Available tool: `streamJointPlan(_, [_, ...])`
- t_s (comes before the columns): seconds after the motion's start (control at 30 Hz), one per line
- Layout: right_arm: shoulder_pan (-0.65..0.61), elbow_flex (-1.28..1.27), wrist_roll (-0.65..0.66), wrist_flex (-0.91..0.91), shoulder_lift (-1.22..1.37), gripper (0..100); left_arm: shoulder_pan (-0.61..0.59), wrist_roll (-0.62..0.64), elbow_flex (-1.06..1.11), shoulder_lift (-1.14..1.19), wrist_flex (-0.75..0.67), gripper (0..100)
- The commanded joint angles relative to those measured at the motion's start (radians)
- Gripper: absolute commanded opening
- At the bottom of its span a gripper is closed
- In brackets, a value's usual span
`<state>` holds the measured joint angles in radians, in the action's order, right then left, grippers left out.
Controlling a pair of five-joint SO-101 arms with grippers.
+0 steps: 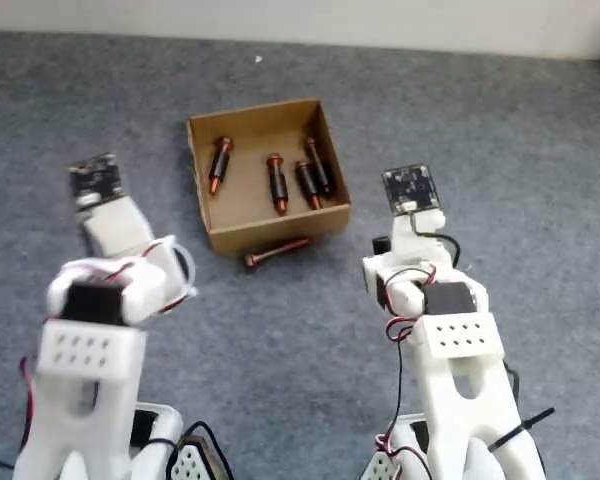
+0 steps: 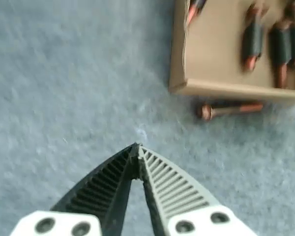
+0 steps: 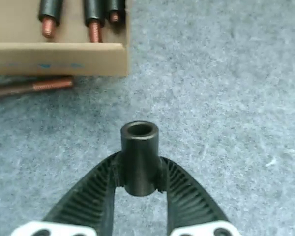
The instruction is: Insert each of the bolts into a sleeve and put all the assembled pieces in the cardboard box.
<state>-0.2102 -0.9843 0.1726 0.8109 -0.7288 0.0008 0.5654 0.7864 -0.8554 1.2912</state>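
A cardboard box stands at the table's middle with several bolt-in-sleeve pieces lying inside. One bare copper bolt lies on the carpet against the box's near wall; it is also in the left wrist view and the right wrist view. My right gripper is shut on a black sleeve held upright with its hole facing up, short of the box's near right corner. My left gripper is shut with nothing in it, over carpet off the box's near left corner.
Grey carpet covers the table. The left arm stands left of the box and the right arm right of it, with open carpet between them in front of the loose bolt.
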Motion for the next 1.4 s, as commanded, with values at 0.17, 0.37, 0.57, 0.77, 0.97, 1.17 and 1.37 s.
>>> streamJointPlan(0.17, [0.114,0.008,-0.055,-0.059,-0.045,0.5,0.278,0.382,-0.051,0.355,-0.255,15])
streamJointPlan(0.37, [0.150,0.008,-0.060,-0.071,-0.045,0.5,0.259,0.427,-0.090,0.587,-0.402,21])
streamJointPlan(0.57, [0.150,0.008,-0.060,-0.071,-0.045,0.5,0.197,0.427,-0.239,0.809,-0.423,21])
streamJointPlan(0.77, [0.150,0.008,-0.058,-0.071,-0.045,0.5,0.209,0.486,-0.352,0.944,-0.422,21])
streamJointPlan(0.97, [0.150,0.008,-0.057,-0.071,-0.045,0.5,0.240,0.551,-0.414,1.044,-0.422,21])
streamJointPlan(1.17, [0.150,0.008,-0.055,-0.071,-0.045,0.5,0.240,0.560,-0.478,1.165,-0.411,21])
streamJointPlan(1.37, [0.150,0.008,-0.055,-0.071,-0.045,0.5,0.278,0.554,-0.541,1.171,-0.224,21])
